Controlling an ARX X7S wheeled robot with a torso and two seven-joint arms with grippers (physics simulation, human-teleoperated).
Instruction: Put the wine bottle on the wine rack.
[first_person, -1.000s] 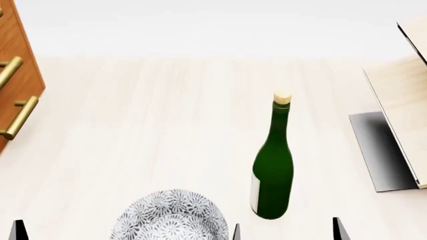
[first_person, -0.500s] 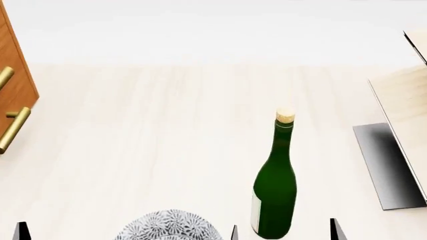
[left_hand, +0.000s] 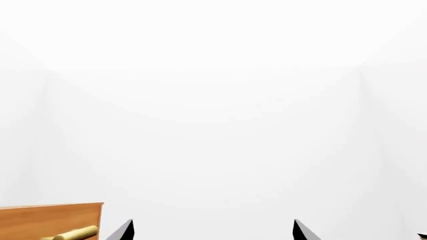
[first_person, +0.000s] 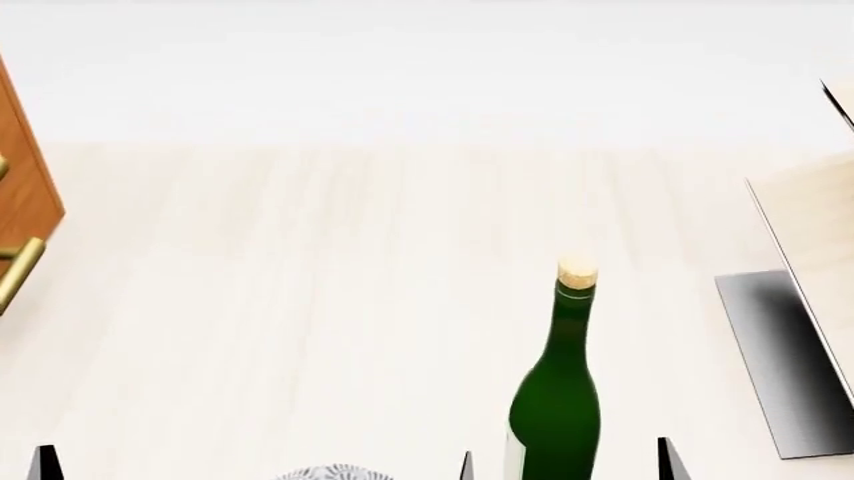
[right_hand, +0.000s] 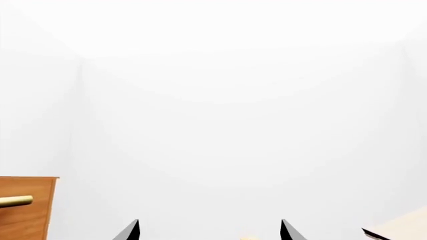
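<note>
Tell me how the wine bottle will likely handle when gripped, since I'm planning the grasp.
The wine bottle stands upright, tall and slim, so a push near the cork would probably tip it. Its glossy green surface looks like glass: likely rigid, slippery and breakable. Laid down, its round body would probably roll.

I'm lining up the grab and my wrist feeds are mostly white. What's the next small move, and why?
Probably lower the right gripper toward the wine bottle. The bottle stands upright between its spread fingertips in the head view, yet the right wrist view looks over it, showing only the cork at the edge.
</note>
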